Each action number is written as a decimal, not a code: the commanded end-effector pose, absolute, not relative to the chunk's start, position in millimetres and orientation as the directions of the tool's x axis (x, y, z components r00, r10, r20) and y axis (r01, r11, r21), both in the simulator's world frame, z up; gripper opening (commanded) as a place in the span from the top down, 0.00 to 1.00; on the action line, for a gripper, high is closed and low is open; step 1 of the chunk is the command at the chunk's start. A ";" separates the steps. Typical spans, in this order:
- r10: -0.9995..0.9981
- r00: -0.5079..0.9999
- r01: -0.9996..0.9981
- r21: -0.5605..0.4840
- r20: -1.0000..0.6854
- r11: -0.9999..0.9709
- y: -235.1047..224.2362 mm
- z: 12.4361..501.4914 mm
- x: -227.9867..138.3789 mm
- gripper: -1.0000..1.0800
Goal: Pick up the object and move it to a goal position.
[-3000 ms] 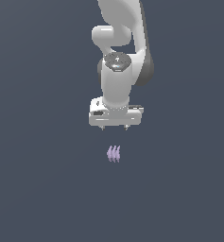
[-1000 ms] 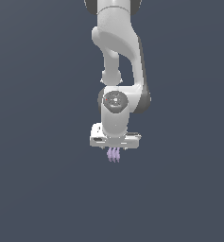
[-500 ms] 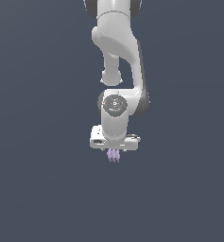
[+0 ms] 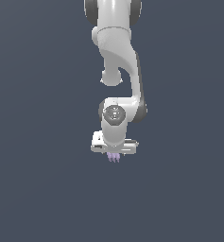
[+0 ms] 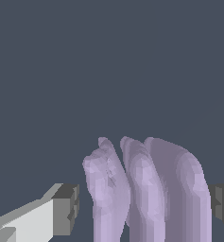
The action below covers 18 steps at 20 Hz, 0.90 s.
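The object (image 4: pixel 114 158) is a tiny pale lilac item with three pointed fin-like ridges. In the exterior view only its lower tips show beneath the white hand. My gripper (image 4: pixel 114 154) sits low over it, straddling it. In the wrist view the object (image 5: pixel 146 189) fills the space between my two grey fingertips (image 5: pixel 66 210). One pad sits close against its side. A thin gap shows on the other side. The gripper (image 5: pixel 142 208) is open around the object.
The white arm (image 4: pixel 116 56) comes down from the top of the exterior view. A plain dark grey surface (image 4: pixel 38 189) lies all around, with no other objects in sight.
Three seconds ago the hand hovered above the object. It has since come down over it, and in the last half second it dropped a little lower. The object has stayed in place.
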State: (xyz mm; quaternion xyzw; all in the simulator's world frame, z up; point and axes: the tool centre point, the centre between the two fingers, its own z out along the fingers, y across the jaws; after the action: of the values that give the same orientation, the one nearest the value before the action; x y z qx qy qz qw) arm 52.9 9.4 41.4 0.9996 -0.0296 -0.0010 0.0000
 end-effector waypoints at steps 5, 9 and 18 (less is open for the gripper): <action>-0.059 0.998 -0.059 0.000 0.000 -0.998 9.3 39.7 54.4 1.00; -0.059 0.998 -0.059 0.000 0.000 -0.998 9.3 39.7 54.4 1.00; -0.059 0.998 -0.059 0.000 0.000 -0.998 9.5 45.7 52.8 1.00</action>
State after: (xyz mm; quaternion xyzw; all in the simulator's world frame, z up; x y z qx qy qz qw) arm 53.1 9.3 42.8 0.9996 -0.0297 -0.0005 0.0000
